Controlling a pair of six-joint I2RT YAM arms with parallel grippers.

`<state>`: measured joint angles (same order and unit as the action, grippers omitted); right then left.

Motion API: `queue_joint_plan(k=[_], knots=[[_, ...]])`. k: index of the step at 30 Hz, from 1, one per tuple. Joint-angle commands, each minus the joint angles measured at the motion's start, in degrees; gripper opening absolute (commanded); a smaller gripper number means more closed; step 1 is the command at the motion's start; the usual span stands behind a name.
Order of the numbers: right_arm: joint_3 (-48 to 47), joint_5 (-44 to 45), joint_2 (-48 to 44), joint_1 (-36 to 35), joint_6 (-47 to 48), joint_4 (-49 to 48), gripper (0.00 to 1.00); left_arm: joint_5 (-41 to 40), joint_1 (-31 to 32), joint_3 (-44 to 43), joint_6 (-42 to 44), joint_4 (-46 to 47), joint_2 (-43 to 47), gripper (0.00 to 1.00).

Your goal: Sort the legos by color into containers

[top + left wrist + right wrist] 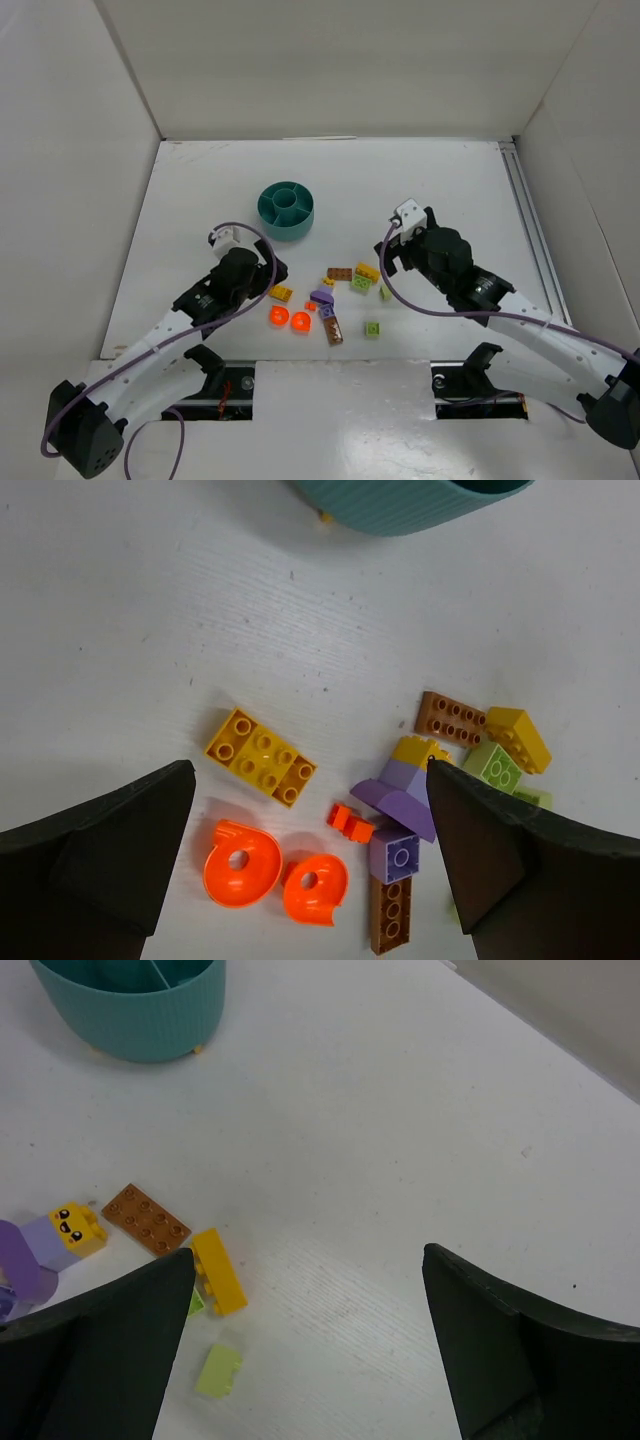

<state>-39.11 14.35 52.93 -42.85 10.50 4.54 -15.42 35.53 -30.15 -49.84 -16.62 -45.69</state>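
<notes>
Legos, place: loose on the white table (450, 180), in a patch between the two arms and on the near side of the dish, none touching it.
Yellow two-by-four (260, 757): studs up; in the left wrist view its long axis runs upper left to lower right. It lies apart, at the left edge of the patch.
Brown plate (451, 719): flat, studs up, long axis about left-right in the top view. One end sits just beside the yellow long brick (218, 1270), which slants across it.
Brown brick (389, 915): long axis roughly near-far, butted against the purple cube (394, 855).
Orange curved pieces (240, 863): side by side at the near left of the patch.
Count, orange-red: three, the two curved pieces and one tiny brick (350, 822).
Count, yellow: three, one with a printed face (76, 1226).
Count, lime green: three in the top view, e.g. (372, 328).
Count, brown: two.
Count, purple: at least two; clumped, hard to split.
Dish (286, 210): one, teal, ribbed wall, upright, round centre well ringed by sections; far side of the patch, left of centre.
Left gripper (308, 780): jaws spread wide and holding nothing, poised over the yellow two-by-four and the orange pieces.
Right gripper (307, 1253): jaws spread wide and holding nothing, over bare table at the right of the patch.
</notes>
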Motion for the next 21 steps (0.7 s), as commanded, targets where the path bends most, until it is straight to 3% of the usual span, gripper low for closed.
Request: queue_joint_plan(k=[1,9,21], knots=[[-0.8,0.1,-2.1,-0.5,-0.8,-1.5,1.00,0.8,-0.1,1.8,-6.8,-2.2,2.6,1.00],[1.0,4.3,-4.3,-0.5,-2.5,-1.5,1.00,-1.9,-0.1,3.4,-14.1,-4.8,3.8,1.00],[2.3,6.5,-0.3,-0.5,-5.1,-0.8,1.00,-2.4,0.4,4.8,-20.1,1.6,-1.3,0.99]])
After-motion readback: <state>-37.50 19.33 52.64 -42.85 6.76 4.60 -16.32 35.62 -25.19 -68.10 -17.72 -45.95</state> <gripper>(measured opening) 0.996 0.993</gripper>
